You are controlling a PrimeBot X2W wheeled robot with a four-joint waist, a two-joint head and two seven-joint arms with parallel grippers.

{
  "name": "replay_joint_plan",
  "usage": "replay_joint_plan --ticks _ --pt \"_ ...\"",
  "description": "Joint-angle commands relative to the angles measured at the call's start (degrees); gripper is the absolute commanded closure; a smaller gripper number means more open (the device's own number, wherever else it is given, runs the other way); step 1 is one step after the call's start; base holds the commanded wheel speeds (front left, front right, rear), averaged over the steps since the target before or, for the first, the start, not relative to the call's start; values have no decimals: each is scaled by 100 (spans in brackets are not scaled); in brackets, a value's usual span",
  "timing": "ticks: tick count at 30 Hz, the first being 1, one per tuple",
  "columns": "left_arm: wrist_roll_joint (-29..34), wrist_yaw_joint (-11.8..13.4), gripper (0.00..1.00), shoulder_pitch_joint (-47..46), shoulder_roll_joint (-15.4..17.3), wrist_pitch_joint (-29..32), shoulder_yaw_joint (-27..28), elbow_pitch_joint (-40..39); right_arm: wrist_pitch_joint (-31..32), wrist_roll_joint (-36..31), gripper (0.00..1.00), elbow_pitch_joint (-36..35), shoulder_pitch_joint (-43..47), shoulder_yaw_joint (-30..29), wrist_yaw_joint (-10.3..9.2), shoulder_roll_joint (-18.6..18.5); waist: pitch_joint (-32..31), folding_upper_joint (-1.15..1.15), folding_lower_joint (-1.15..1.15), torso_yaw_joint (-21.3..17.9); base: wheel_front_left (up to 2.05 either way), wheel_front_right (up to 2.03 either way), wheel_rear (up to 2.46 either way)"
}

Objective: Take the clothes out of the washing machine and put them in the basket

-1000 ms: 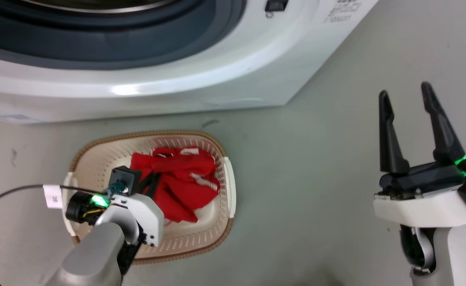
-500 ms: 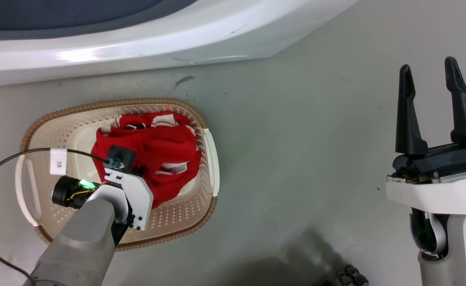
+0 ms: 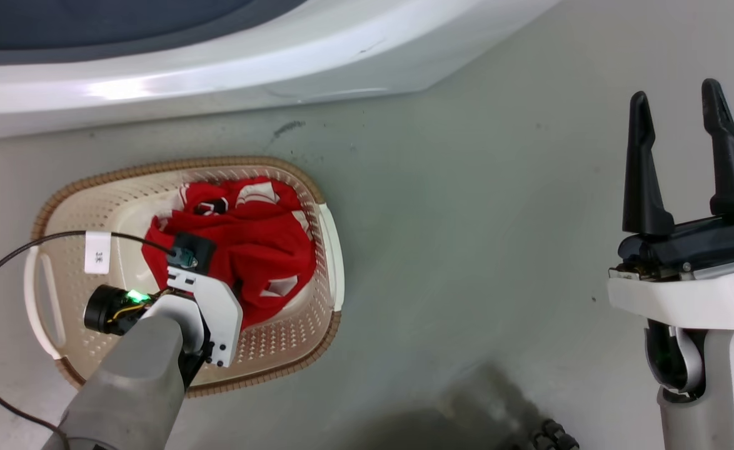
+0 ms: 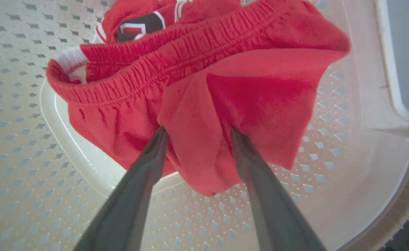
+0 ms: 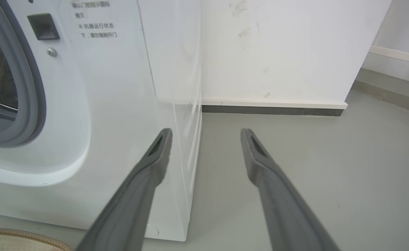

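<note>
A low cream-white perforated plastic basket with a brown rim [image 3: 173, 165] sits on the grey floor [image 3: 467, 219]. Its long axis runs side to side, roughly parallel to the front of the large white washing machine [image 3: 217, 69] just beyond it.

The red shiny sports clothes with white stripe trim [image 3: 261, 244] lie heaped inside the basket, filling its right half. A black, white-edged letter patch shows at the heap's edge nearest the machine. In the left wrist view, a gathered elastic waistband runs slantwise across the heap.

The left arm's grey forearm reaches over the basket's near rim, wrist bent downward. The left claw [image 4: 197, 130] points down into the basket and is released. Its two dark fingers stand apart, their tips on either side of a fold of red cloth.

A thin black cable with a white tag [image 3: 97, 252] arcs over the basket's left half.

The right claw [image 3: 674, 94] is held well to the right of the basket over bare floor. Its fingers point forward, spread wide and holding nothing, toward the machine's right front corner.
</note>
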Motion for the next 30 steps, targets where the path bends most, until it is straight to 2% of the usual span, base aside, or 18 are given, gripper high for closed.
replay_joint_plan --ticks 1,9,13,19,30 --pt "-39 -2 0 97 -9 -96 -3 22 -15 -11 0 29 -10 15 -4 6 -183 0 -1 40 0 0 0" --pt "-236 50 0 402 -152 -878 164 -12 -15 -135 0 191 372 127 -4 3 -1003 0 -1 264 0 0 0" --pt "-212 209 0 600 -203 -996 275 -269 -15 -187 0 267 553 154 -4 4 -1393 0 -1 375 0 0 0" --pt "6 592 0 1017 -7 -1005 679 -1315 -15 -270 0 320 775 184 -4 4 -1821 0 -1 530 0 0 0" --pt "882 1244 0 2357 56 -997 1986 -3545 -14 -360 0 490 1267 87 -4 4 -2736 0 -1 814 0 0 0"
